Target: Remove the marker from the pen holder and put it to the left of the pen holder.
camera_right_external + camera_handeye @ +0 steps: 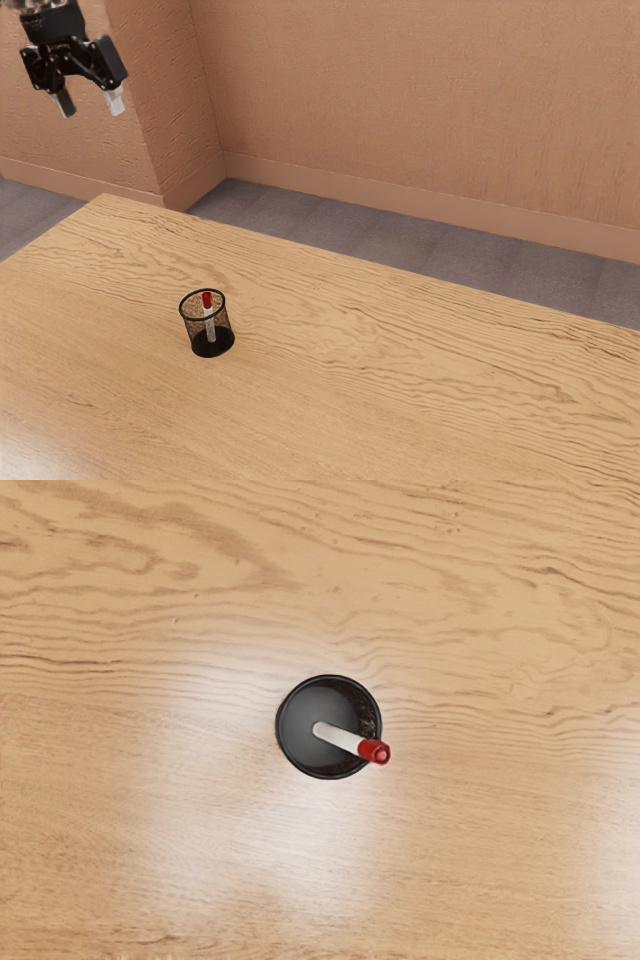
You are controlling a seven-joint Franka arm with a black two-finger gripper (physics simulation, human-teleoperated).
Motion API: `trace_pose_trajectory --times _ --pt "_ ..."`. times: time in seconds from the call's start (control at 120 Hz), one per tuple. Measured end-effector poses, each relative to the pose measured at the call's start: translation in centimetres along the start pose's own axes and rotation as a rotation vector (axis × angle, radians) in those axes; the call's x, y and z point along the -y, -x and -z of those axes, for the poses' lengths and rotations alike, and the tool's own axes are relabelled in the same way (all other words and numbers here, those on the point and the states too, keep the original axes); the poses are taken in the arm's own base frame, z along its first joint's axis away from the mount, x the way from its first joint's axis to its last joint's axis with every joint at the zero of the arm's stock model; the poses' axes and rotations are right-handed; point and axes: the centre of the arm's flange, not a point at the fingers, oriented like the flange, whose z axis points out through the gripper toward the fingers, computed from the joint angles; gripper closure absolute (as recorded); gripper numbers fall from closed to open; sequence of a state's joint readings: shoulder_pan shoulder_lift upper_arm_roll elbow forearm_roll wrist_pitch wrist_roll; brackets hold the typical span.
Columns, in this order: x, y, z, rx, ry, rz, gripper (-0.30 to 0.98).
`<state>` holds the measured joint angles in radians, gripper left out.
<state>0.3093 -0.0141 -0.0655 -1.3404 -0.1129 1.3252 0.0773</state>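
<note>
High above the table, at the exterior view's upper left, my gripper (90,103) is open, its two fingertips apart with nothing between them. The black mesh pen holder (212,349) stands upright on the table, well below the hand. Inside it the white marker (210,325) with a red cap leans against the wall, cap end up at the rim. Looking down in the wrist view, I see the round pen holder (299,726) and the marker (340,736), its red end lying over the rim.
The wooden table (400,380) spreads around the holder. Behind its far edge are a grey floor (380,230) and a tan wall (420,110), with a wall corner near the hand in the exterior view.
</note>
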Motion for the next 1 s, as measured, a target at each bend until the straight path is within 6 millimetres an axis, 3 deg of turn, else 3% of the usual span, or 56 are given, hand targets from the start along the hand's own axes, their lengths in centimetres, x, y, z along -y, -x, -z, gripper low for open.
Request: trace_pose_trajectory --times 0.083,0.142,0.175,0.208,0.267,0.3,0.35,0.433,0.517,0.65,0.783,0.925,1.0 --pt "0.6 -0.7 -1.2 0.008 -0.016 0.017 0.00" --pt "1.3 -2.6 -3.4 0.033 -0.056 0.029 0.00" --pt "0.5 -3.9 -4.8 0.043 -0.081 0.018 0.00" --pt "-2.7 -5.3 -6.7 0.054 -0.102 -0.035 0.00" --pt "-12.8 -6.8 -11.3 0.079 -0.128 -0.188 0.00" --pt "-17.0 -6.7 -14.1 0.095 -0.138 -0.249 0.00" --pt "-19.9 -6.1 -18.2 0.120 -0.142 -0.283 0.00" --pt "-22.6 -4.9 -23.0 0.145 -0.139 -0.292 0.00" --pt "-22.7 -3.9 -27.2 0.169 -0.142 -0.253 0.00" --pt "-21.1 -2.0 -31.1 0.184 -0.135 -0.173 0.00" --pt "-19.0 0.5 -29.7 0.117 -0.120 -0.092 0.00" --pt "-15.6 2.4 -34.6 0.134 -0.131 0.002 0.00" --pt "-14.4 2.3 -35.2 0.103 -0.125 0.039 0.00"
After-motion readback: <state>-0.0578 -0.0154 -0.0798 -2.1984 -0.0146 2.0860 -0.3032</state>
